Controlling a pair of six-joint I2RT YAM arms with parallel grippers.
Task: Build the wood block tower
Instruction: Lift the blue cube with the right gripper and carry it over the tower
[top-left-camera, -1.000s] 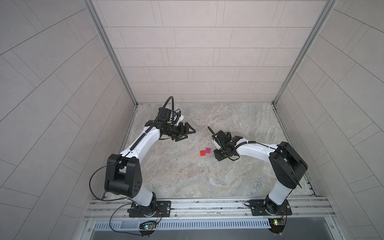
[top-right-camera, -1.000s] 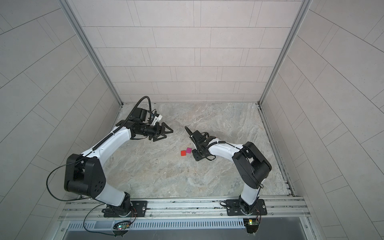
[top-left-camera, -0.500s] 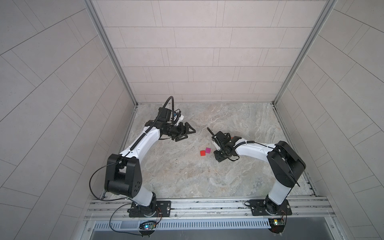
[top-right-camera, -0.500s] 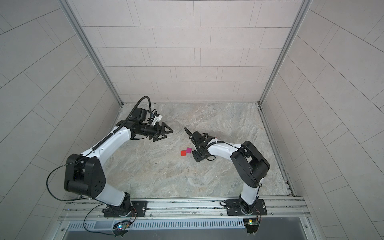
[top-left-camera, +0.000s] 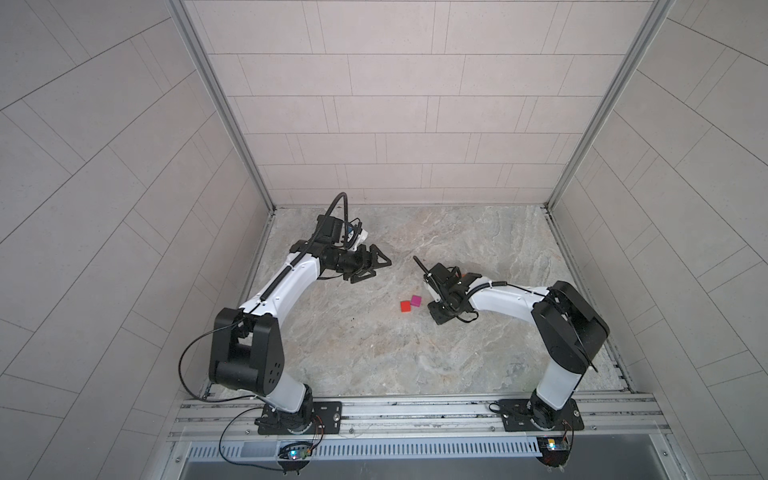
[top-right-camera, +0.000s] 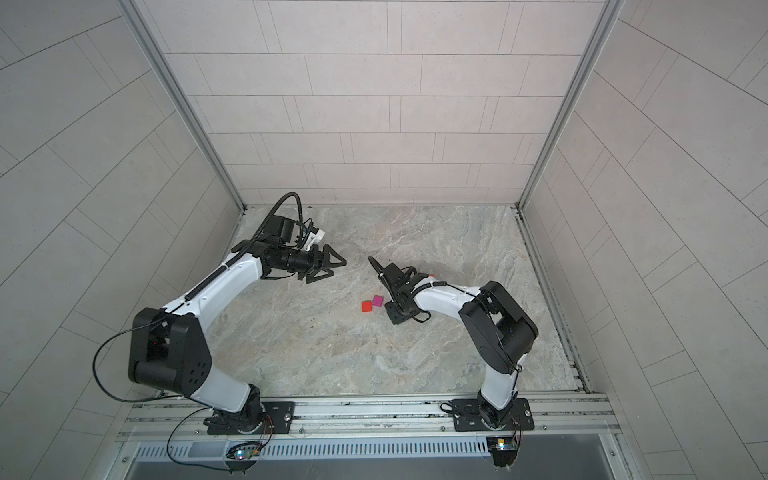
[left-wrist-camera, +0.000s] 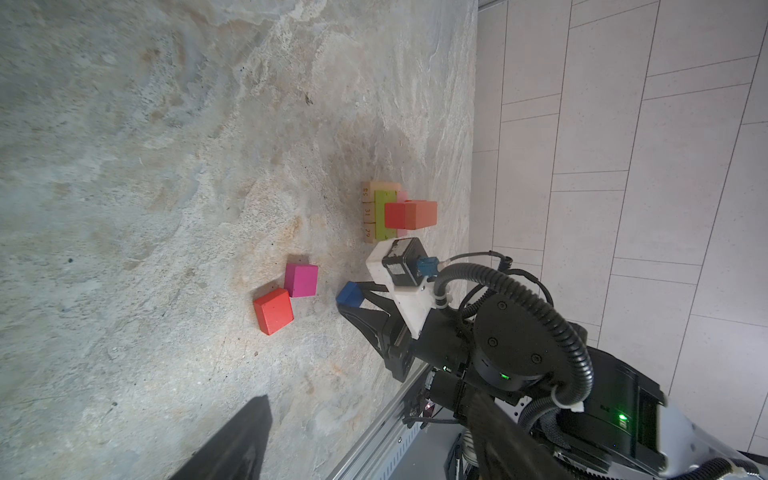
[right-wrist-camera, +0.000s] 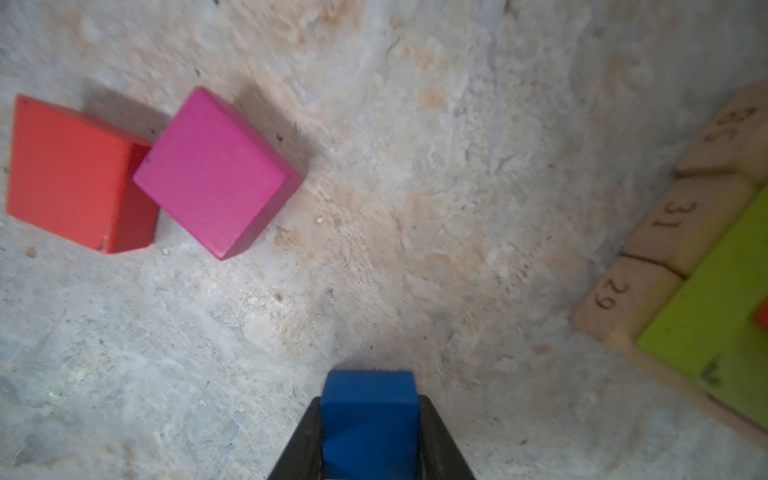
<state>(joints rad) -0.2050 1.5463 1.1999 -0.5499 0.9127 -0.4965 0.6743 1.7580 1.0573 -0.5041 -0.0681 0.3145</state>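
The right claw pinches the blue cube close to the desk, near the part-built wood block tower, presumably for stacking, while the left claw hangs spread, well clear.

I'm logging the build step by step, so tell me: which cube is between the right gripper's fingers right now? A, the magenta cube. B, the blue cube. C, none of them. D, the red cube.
B: the right wrist view shows the blue cube pinched between the black fingers of the right gripper, while the red cube and magenta cube lie loose on the table.
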